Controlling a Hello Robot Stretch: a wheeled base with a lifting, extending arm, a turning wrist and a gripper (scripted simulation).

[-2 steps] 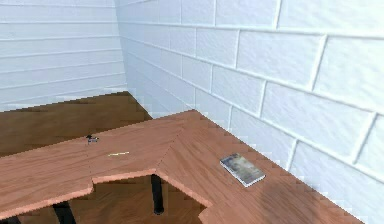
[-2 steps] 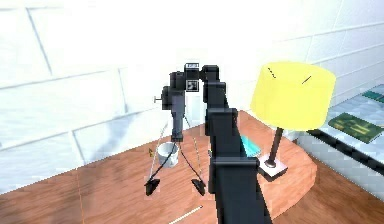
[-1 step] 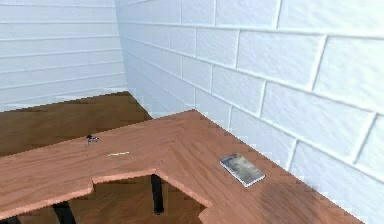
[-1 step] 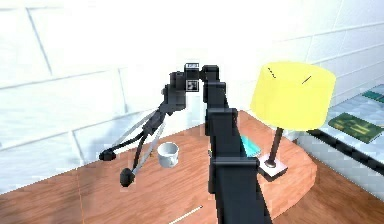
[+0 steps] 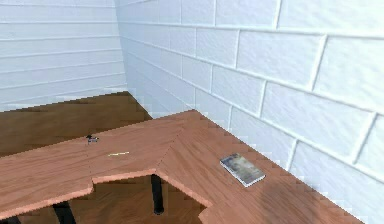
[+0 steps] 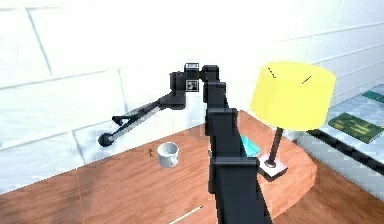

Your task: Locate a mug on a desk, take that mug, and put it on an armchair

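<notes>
The arm is showing as a near-black square bar, made of stepped box segments with slightly lighter edges running along them. Two small white squares with black marks are sitting at the bar's far end, right behind the gripper. The gripper is reading dark grey to black, with a compact blocky body next to the squares. Two thin straight fingers are coming off that body. A small round dark pad is capping the finger end farthest from the body. Cables and screws are too small to tell.
</notes>
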